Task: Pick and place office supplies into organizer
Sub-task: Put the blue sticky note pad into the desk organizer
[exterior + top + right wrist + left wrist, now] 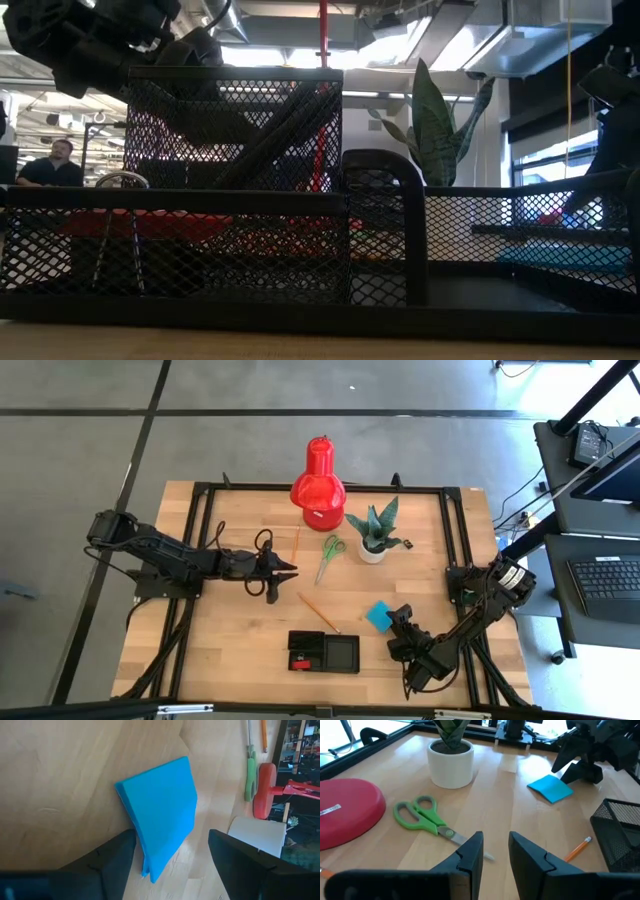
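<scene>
The wooden table (240, 630) has bare room all around my work, with the red lamp (318, 478) and the potted plant (373, 532) standing well behind. The black mesh organizer (324, 652) sits near the front edge between my two arms, a small red piece (297, 659) already in its left compartment. My right gripper (170, 857) is the nearer one to the blue note pad (161, 810), which lies flat on the wood just right of the organizer; one corner of the pad points in between my two right fingers, which stand spread wide with nothing in them. I judge the next move calls for sliding forward so the fingers straddle the pad across its width. My left gripper (495, 847) hovers mid-table, fingers parted a little and empty, facing the green-handled scissors (422, 817), whose long axis runs slantwise toward them. An orange pencil (318, 612) lies slantwise between my left fingers and the organizer.
</scene>
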You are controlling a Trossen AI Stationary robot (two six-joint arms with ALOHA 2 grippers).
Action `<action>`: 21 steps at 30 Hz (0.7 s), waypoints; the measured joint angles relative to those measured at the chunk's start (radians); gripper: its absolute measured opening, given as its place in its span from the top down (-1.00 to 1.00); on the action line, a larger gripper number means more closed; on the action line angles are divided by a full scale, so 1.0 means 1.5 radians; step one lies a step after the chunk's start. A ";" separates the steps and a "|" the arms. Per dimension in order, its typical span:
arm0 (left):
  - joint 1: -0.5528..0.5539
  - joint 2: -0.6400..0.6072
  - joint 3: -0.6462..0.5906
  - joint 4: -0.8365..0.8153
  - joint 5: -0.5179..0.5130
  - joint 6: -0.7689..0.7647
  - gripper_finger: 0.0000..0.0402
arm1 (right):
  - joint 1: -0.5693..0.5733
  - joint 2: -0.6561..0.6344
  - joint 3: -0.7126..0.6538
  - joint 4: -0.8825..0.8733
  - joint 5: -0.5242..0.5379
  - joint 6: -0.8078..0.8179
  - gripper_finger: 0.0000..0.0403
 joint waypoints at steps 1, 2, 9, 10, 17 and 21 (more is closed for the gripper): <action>0.000 0.000 0.000 0.002 0.000 0.000 0.57 | 0.000 0.000 0.000 0.000 0.002 0.000 -0.29; 0.000 0.000 0.000 0.002 0.000 0.000 0.57 | 0.000 0.000 0.000 -0.001 0.003 0.000 -0.29; 0.000 0.000 0.000 0.002 0.000 0.000 0.57 | -0.001 0.000 0.000 -0.001 0.000 -0.001 -0.13; 0.000 0.000 0.000 0.002 0.000 0.000 0.57 | -0.001 0.000 0.000 -0.001 0.000 -0.001 -0.08; 0.000 0.000 0.000 0.002 0.001 0.000 0.57 | -0.003 0.000 0.000 0.001 0.002 -0.002 0.16; 0.000 0.000 0.000 0.002 0.001 0.000 0.57 | -0.007 0.000 -0.001 0.008 -0.006 -0.011 0.21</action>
